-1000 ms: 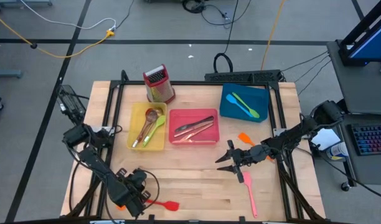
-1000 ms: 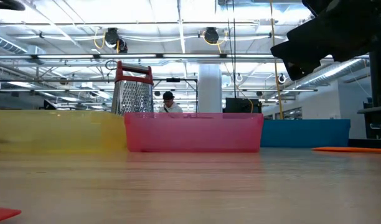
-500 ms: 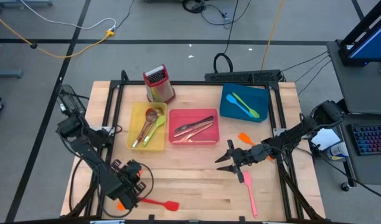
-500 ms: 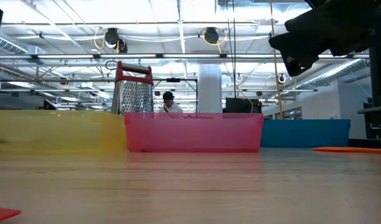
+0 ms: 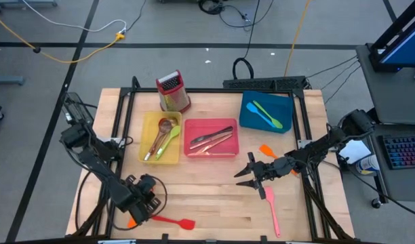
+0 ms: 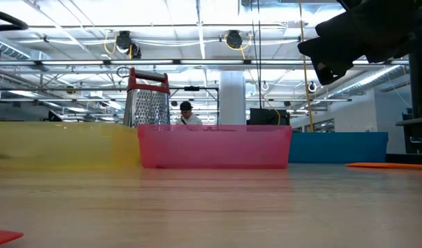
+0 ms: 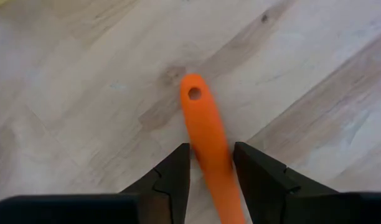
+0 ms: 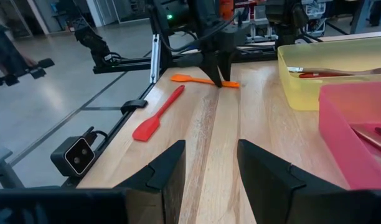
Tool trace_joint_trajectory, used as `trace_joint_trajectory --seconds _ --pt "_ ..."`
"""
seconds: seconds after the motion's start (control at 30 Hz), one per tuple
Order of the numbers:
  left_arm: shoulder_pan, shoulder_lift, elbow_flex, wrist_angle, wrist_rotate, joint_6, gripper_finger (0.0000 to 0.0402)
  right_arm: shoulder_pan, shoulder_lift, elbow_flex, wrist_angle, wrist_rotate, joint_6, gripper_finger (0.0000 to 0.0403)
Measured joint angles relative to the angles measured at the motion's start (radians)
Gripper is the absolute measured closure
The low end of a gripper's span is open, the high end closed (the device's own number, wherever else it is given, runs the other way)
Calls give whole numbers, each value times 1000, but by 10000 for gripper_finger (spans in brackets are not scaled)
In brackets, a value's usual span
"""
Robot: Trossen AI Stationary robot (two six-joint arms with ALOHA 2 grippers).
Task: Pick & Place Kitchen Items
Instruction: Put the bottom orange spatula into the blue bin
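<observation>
My left gripper (image 7: pixel 211 171) is part open around the orange spatula (image 7: pixel 206 143), down at the table's near left corner, well in front of the yellow tray (image 5: pixel 150 157); the red spatula (image 5: pixel 172 221) lies just beside it. Right of the yellow tray sit the pink tray (image 5: pixel 211 150) (cutlery inside) and the blue tray (image 5: pixel 248 120), which holds a blue and a green utensil. My right gripper (image 8: pixel 210 168) hangs with fingers apart and empty in front of the blue tray, the pink spatula (image 5: pixel 271 209) just nearer.
</observation>
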Motion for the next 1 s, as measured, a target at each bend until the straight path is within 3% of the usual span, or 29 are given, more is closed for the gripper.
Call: trace_joint_trajectory --seconds 0.17,0.37,0.77,1.0 --pt "1 -1 -41 74 -20 22 277 0 0 0 2 0 0 266" --pt "-2 0 -41 77 -32 30 359 0 0 0 2 0 0 266" --pt "3 6 -28 122 -193 27 356 -28 0 0 6 -17 -54 266" --pt "27 11 -29 240 -424 68 354 -26 0 0 4 -54 -53 266"
